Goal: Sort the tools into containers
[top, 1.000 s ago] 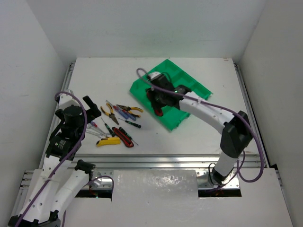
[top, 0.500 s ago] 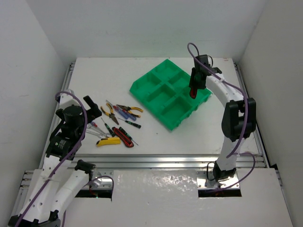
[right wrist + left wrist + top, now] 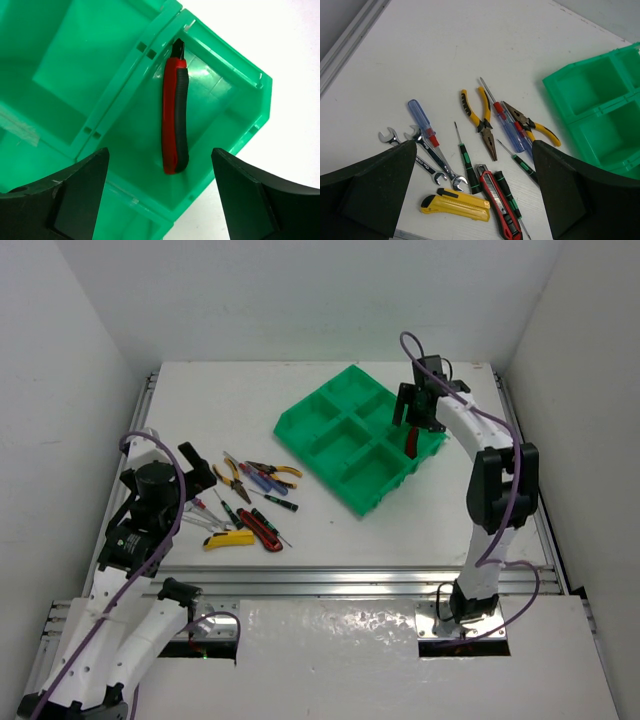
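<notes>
The green organizer tray point(image 3: 345, 455) sits at the table's middle right. A red and black handled tool point(image 3: 175, 115) lies slanted in its far right compartment, also seen in the top view point(image 3: 411, 445). My right gripper point(image 3: 160, 155) hangs open just above it, empty. The other tools lie at the left: yellow utility knife point(image 3: 455, 207), red utility knife point(image 3: 501, 210), yellow pliers point(image 3: 482, 120), a second pair of yellow and black pliers point(image 3: 532, 127), two wrenches point(image 3: 432, 160), and several screwdrivers point(image 3: 467, 167). My left gripper point(image 3: 474, 147) is open and empty above them.
The tray's other compartments point(image 3: 65, 75) look empty. White walls close in on the left, back and right. An aluminium rail point(image 3: 330, 580) runs along the table's near edge.
My right arm carried the red-handled tool from the tray's left side to its far right compartment, then opened. The tool now lies in that compartment. The left arm has hardly moved.
</notes>
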